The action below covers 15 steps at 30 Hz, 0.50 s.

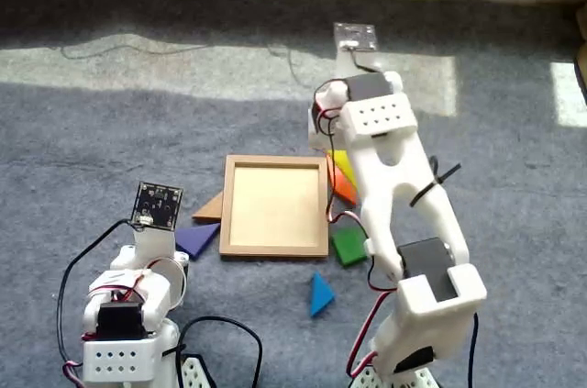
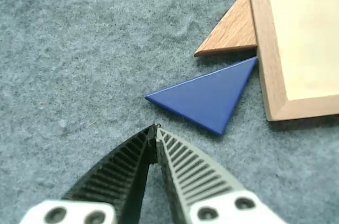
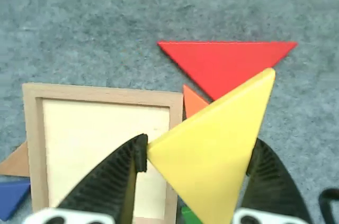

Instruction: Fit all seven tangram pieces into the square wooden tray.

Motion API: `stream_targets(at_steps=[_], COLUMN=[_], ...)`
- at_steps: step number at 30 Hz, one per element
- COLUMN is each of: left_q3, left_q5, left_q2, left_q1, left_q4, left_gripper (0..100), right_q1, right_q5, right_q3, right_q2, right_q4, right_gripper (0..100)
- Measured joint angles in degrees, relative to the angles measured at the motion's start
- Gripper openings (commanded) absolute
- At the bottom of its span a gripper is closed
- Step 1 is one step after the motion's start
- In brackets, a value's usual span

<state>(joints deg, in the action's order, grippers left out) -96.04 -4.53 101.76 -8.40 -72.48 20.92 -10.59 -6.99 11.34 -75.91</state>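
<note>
Poised to place: right end effector (image 3: 197, 155) pinches yellow triangle (image 3: 212, 144) at wooden tray (image 3: 100, 92) rim (tray empty); left end effector (image 2: 155, 139) pressed together.

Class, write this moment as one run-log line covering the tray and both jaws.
tray: no pieces in | right jaws: shut on yellow triangle, by tray's edge | left jaws: shut, empty, near blue triangle

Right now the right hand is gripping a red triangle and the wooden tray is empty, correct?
Not quite. The right hand grips the yellow triangle, as the right wrist view shows. The red triangle lies loose on the carpet. The wooden tray is indeed empty.
</note>
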Motion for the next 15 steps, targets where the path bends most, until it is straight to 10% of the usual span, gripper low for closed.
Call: stream_targets(at_steps=[15], left_q3=[0.0], left_q5=[0.0], left_q2=[0.0], left_q1=[0.0], left_q4=[0.0], left_gripper=[1], right_q1=[14.68], right_q5=[3.25], right_q3=[18.73], right_q2=[-0.09], right_q4=[12.66], right_gripper=[19.3])
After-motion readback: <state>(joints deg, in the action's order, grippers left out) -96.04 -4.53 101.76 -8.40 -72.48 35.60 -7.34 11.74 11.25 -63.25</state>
